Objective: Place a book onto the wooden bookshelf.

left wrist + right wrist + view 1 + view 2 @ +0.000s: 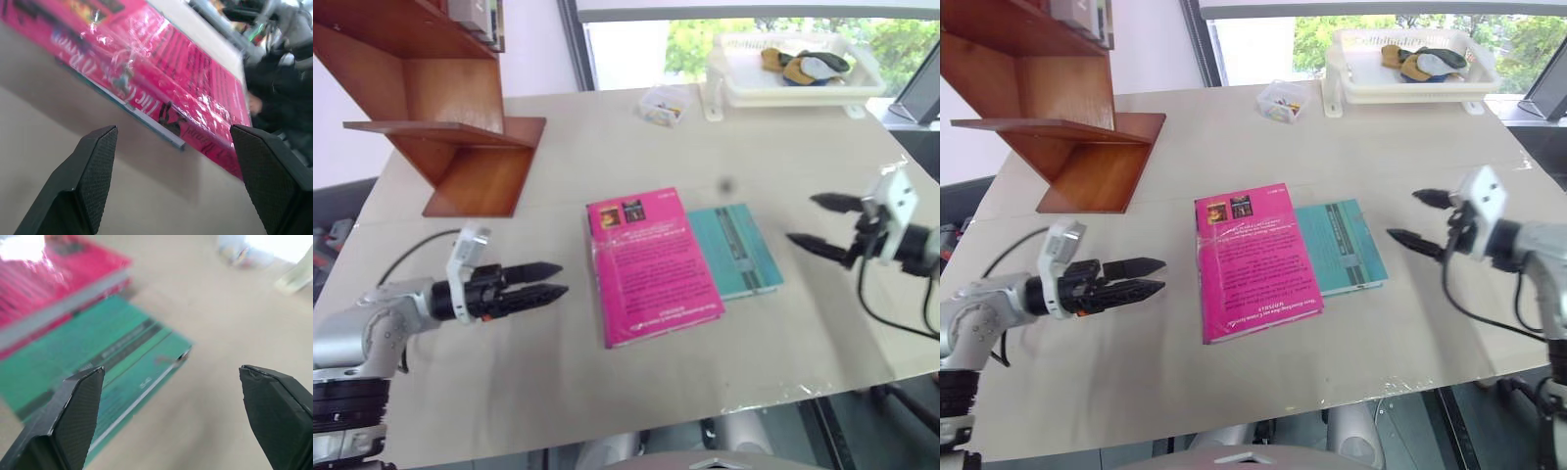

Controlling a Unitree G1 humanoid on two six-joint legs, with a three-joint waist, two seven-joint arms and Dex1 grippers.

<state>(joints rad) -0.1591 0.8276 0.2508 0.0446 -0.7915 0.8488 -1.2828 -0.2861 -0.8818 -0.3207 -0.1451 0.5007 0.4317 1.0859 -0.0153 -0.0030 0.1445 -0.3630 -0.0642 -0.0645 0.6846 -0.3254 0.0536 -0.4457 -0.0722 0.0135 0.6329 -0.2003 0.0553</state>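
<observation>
Progress so far looks like basically zero: the book lies flat on the teal book, nothing gripping it, and the whole lift and carry is left to do. The left gripper sits low, just off the book's near long edge, fingers spread wide in its wrist view with the pink spine lined up between and beyond them, not touching yet. The right gripper hangs off the other side, also wide open and holding nothing, with the teal book between its fingertips and the pink one. That teal book is tucked well under the pink one, so the far edge is crowded; the left side is the free one. Past both grippers the table is bare all the way to the wooden bookshelf, well apart from the book, its lower boards open. A small clear box and a white tray sit further back, out of the way.
</observation>
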